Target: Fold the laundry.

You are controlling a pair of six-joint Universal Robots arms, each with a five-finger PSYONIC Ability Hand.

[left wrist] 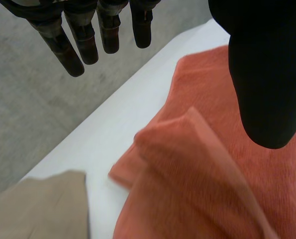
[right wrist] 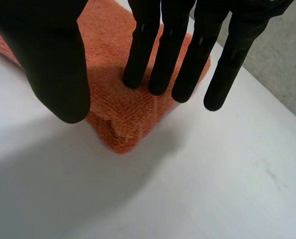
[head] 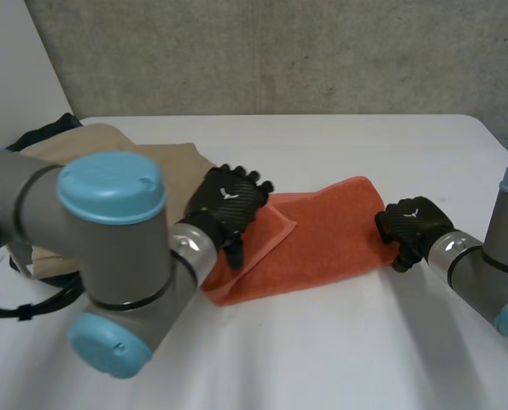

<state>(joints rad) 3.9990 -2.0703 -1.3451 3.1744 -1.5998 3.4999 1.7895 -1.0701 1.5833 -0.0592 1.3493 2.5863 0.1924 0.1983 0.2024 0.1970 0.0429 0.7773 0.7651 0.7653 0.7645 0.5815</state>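
An orange towel [head: 322, 235] lies across the middle of the white table [head: 339, 342], its left end folded over into a loose flap [left wrist: 197, 164]. My left hand [head: 228, 203] hovers over that folded left end, with straight fingers [left wrist: 83, 42] spread above the table and the thumb [left wrist: 267, 74] over the towel, holding nothing. My right hand [head: 411, 226] is at the towel's right end. Its straight fingers [right wrist: 144, 47] hover over the towel near its corner [right wrist: 120, 112] while the thumb [right wrist: 53, 64] stands apart.
A beige cloth [head: 155, 162] lies bunched at the left behind my left arm, and its edge [left wrist: 38, 209] reaches close to the towel. A dark garment [head: 49, 128] sits at the far left edge. Bare table [right wrist: 212, 174] stretches in front and to the right.
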